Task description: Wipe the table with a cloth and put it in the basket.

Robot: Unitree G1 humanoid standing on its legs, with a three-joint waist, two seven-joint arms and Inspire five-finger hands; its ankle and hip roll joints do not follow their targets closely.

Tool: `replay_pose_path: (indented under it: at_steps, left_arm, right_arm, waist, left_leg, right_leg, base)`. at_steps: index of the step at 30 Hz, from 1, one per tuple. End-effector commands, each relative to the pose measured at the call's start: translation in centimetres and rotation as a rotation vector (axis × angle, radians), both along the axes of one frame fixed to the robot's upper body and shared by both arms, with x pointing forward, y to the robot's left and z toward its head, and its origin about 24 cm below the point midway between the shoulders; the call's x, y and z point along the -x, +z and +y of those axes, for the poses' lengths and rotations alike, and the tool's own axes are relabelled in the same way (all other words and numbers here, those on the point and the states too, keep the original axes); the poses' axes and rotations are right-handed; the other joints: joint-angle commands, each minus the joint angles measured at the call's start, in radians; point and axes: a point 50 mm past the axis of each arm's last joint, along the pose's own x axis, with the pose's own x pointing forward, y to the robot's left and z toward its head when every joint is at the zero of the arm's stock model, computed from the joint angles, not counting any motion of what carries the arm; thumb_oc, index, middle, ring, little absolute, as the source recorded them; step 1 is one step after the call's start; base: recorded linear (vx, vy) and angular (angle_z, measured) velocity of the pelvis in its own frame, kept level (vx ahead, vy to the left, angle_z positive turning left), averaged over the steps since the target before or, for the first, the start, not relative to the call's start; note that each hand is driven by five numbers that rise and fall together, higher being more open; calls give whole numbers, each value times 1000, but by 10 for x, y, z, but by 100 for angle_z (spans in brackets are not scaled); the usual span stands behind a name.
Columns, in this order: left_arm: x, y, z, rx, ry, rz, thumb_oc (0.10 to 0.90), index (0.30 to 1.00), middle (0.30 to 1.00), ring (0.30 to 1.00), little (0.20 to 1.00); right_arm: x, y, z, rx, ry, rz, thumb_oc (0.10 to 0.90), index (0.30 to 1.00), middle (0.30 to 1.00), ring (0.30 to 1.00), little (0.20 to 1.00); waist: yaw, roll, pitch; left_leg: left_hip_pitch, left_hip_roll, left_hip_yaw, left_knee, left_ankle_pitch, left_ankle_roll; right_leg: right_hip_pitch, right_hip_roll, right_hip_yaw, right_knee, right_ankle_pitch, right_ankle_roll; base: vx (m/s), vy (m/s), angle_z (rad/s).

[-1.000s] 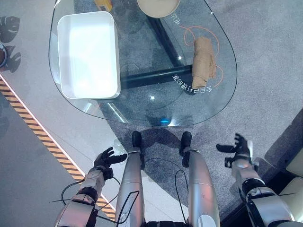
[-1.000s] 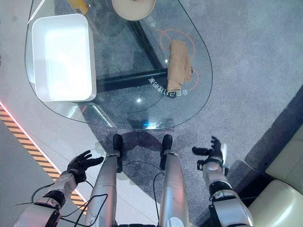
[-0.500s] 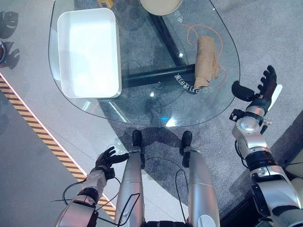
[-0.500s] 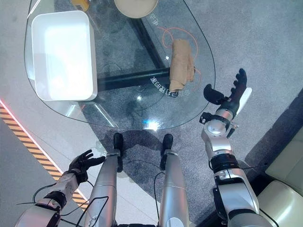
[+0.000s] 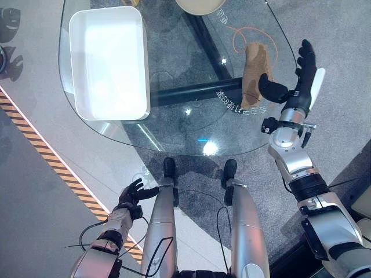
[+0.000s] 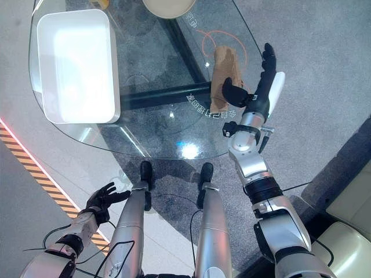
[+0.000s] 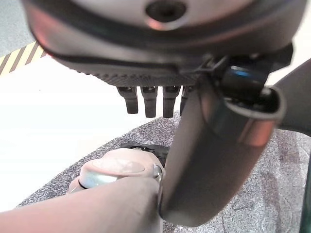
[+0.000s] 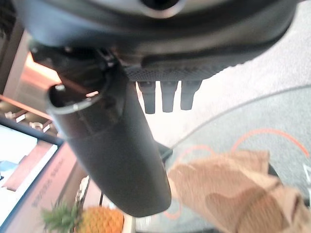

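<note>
The right hand (image 5: 295, 78) is hovering at the right edge of the glass table (image 5: 174, 130), raised on an arm that is reaching up from the lower right. Its fingers are pointing straight away from the robot and its thumb is sticking out to the side toward the cloth (image 5: 255, 72), so the hand is spread wide and gripping nothing. In the head views the thumb tip is overlapping the cloth's right edge, but whether it is actually touching the fabric cannot be told. In the right wrist view the thumb is looming large with the straight fingertips behind it, and the crumpled tan cloth (image 8: 233, 184) is lying on the glass beyond them.

The cloth is resting in a bunched, lengthwise strip on the right part of the table, inside a thin orange ring (image 5: 255, 35) marked on the glass. The white basket (image 5: 107, 61) is sitting on the left part of the table, well apart from the cloth, with nothing in it. A round beige dish (image 5: 200, 6) is standing at the far edge, between the two. A pineapple (image 8: 92, 221) is showing in the right wrist view.

The left hand (image 5: 132, 192) is hanging low beside the robot's left side, fingers loosely spread and holding nothing.
</note>
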Motion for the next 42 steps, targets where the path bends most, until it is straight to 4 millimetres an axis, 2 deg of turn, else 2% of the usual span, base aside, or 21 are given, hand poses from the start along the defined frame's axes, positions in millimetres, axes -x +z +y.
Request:
replay_pose_path:
  at_steps: [1,5,14,18,42]
  left_arm:
    - [27,-19,5,2,59,58,800,900,900,900,900]
    - [27,-19,3,5,49,63,800,900,900,900,900]
    - [22,-19,-6,6,23,63,800,900,900,900,900]
    - [21,-19,-9,6,17,67,800,900,900,900,900]
    - [17,-19,-22,9,-40,77,800,900,900,900,900]
  right_arm:
    - [5,57,8,58,12,-214,800,900,900,900,900]
    - [-3,54,10,57,7,-150,800,900,900,900,900]
    - [-20,26,8,-5,-11,28,800,900,900,900,900]
    - [-26,19,4,3,-30,90,800,900,900,900,900]
    - [-42,37,-9,97,-204,205,800,900,900,900,900]
  waist:
    - [-17,35,-17]
    - [-9,41,-17]
    - [9,46,-17]
    - [16,52,-17]
    - [64,93,-17]
  left_leg:
    - [6,-78,7,-11,14,68]
    - [13,-82,5,-19,17,68]
    - [18,-85,1,-35,23,72]
    - [18,-88,0,-37,24,73]
    - [2,-115,-18,-40,27,84]
  right_leg:
    - [73,44,-43,-71,2,-48]
    - [77,43,-47,-74,2,-50]
    - [79,43,-57,-80,5,-53]
    - [77,41,-60,-80,7,-52]
    - [51,26,-78,-74,17,-49]
  base:
    - [0,0,0]
    - [-10,24,0]
    - [0,0,0]
    - [0,0,0]
    - [4,3,0]
